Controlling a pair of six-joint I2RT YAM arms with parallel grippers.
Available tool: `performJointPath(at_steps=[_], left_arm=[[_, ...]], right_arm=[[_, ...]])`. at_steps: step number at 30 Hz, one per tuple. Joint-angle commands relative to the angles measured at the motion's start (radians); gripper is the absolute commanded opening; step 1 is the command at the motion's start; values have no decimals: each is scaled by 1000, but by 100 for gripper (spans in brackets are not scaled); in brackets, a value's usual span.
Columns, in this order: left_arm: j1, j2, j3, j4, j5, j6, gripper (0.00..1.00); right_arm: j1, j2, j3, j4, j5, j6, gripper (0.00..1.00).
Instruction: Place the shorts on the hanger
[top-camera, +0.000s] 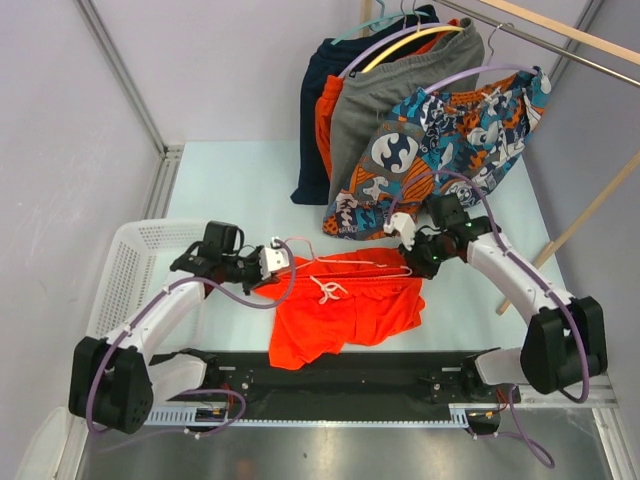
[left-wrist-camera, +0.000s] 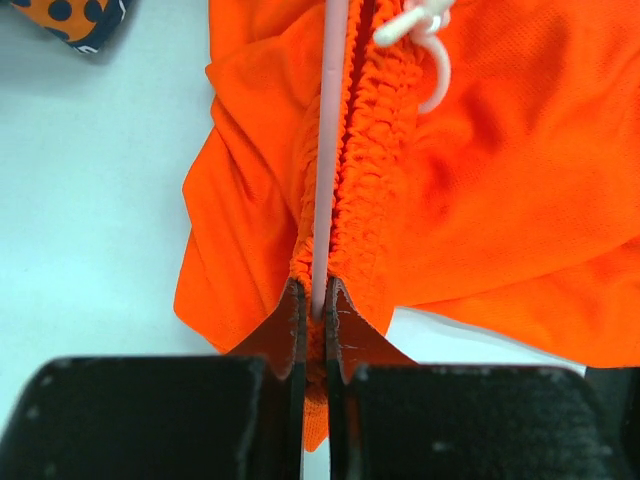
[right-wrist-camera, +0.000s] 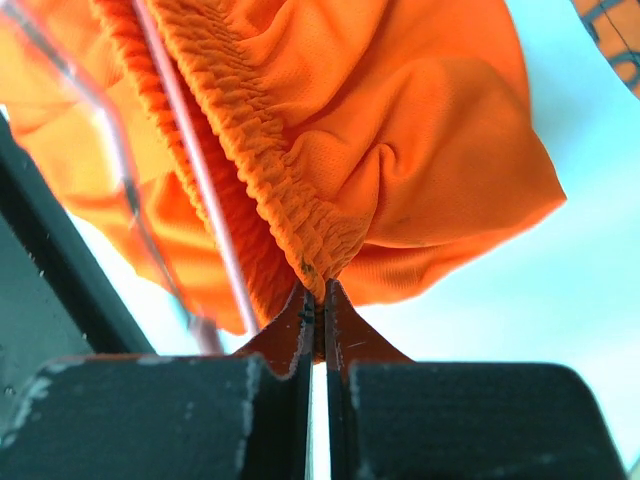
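Note:
The orange-red shorts (top-camera: 345, 310) lie flat on the table, waistband at the far side, white drawstring (top-camera: 327, 290) on top. The thin pale pink hanger (top-camera: 350, 262) runs along the waistband. My left gripper (top-camera: 282, 258) is at the waistband's left end. In the left wrist view it (left-wrist-camera: 318, 300) is shut on the hanger wire (left-wrist-camera: 327, 150) and the gathered waistband (left-wrist-camera: 375, 130) together. My right gripper (top-camera: 408, 256) is at the right end. In the right wrist view it (right-wrist-camera: 318, 295) is shut on the shorts' waistband (right-wrist-camera: 260, 150), with the hanger wire (right-wrist-camera: 195, 180) just left of the jaws.
Several garments hang on a metal rail (top-camera: 560, 40) at the back: blue-orange-white patterned shorts (top-camera: 450, 140), grey shorts (top-camera: 390, 95) and dark ones. A white basket (top-camera: 125, 270) stands at the left. A wooden pole (top-camera: 585, 220) leans at the right.

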Motion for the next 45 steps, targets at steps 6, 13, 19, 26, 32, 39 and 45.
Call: performJointPath(at_steps=[6, 13, 19, 26, 32, 39, 45], left_arm=[[48, 104, 83, -78, -203, 96, 0], [34, 139, 92, -79, -302, 162, 0], [-62, 159, 111, -53, -381, 125, 0], [-184, 147, 196, -38, -353, -16, 0], [-184, 72, 253, -95, -189, 54, 0], [-216, 113, 469, -228, -62, 82, 0], [-259, 134, 635, -295, 36, 110, 0]], right_arm=[[-91, -132, -12, -184, 112, -124, 0], [-80, -178, 5, -204, 107, -107, 0], [-42, -184, 49, -186, 78, -52, 0], [-14, -193, 86, -221, 34, -24, 26], [-90, -292, 132, -287, -116, -84, 79], [-16, -359, 238, -151, -277, 57, 82], [150, -342, 281, 7, -241, 186, 76]])
